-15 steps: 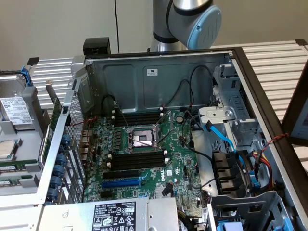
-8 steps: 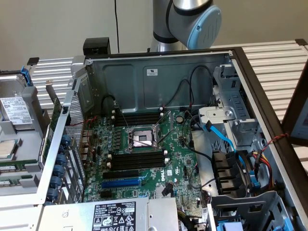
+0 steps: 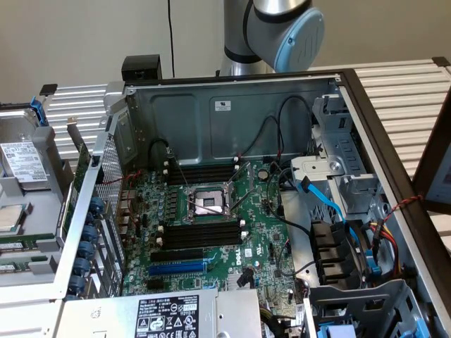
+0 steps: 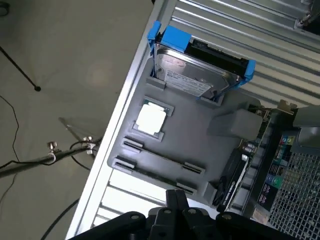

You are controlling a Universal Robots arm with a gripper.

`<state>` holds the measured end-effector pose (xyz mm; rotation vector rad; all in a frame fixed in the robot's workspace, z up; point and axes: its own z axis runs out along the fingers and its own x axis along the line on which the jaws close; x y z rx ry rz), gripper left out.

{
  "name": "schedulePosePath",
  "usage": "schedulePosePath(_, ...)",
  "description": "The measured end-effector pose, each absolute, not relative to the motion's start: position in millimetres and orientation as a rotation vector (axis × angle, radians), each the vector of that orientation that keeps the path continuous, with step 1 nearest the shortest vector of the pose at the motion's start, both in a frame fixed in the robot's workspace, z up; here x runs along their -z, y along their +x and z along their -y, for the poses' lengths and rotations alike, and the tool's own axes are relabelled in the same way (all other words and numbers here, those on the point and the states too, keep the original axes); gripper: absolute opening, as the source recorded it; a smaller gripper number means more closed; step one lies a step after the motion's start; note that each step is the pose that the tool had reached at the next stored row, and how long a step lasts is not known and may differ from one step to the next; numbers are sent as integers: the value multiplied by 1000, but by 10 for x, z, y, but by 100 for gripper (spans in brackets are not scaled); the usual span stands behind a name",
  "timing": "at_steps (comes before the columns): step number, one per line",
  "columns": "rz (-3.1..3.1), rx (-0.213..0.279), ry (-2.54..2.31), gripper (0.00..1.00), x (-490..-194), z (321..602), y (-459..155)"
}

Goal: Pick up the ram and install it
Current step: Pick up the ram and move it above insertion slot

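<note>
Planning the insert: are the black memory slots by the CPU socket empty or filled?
Empty. The memory slots by the CPU socket show as bare black channels; no green stick stands in them.

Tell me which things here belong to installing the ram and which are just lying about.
Job: ram in the grey tray; black memory slots.
Lying about: hard drive; processor chip; blue expansion slot; blue cable.

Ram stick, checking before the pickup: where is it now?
The ram sits in the gray tray at the exterior view's left, beside the processor chip, outside the computer case.
</note>
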<state>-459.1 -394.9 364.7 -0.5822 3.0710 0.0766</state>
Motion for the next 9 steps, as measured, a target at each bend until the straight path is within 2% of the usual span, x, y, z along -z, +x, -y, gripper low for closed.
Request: schedulePosePath(9, -3017, -78, -832, 11, -3625, 3949, -4592)
